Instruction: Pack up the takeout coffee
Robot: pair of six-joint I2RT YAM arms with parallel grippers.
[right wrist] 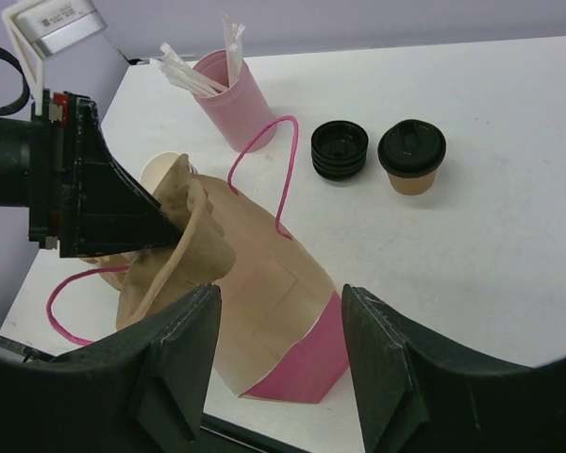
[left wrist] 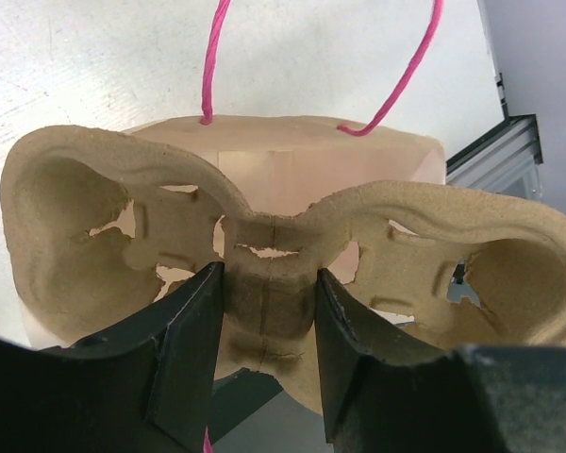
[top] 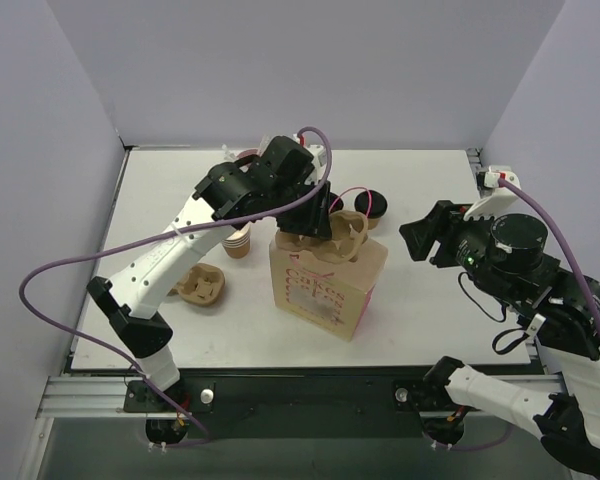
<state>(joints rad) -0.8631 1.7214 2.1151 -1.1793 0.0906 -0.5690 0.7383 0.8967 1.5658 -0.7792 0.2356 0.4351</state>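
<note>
One coffee cup point(right wrist: 413, 179), likely light and crushable, wants a gentle hold below its lid point(right wrist: 411, 146); my right fingers point(right wrist: 174, 354) gape, left fingers point(left wrist: 184, 330) clamp the carrier point(left wrist: 269, 297).

The left gripper point(left wrist: 269, 316) has its two black fingers point(left wrist: 193, 326) pressed against either side of the narrow central ridge of a brown moulded-pulp cup carrier point(left wrist: 71, 255). An empty cup well lies on each side. Behind the carrier is a cream paper bag point(left wrist: 292, 165) with pink cord handles point(left wrist: 410, 66), on the white bench point(left wrist: 94, 57).
</note>
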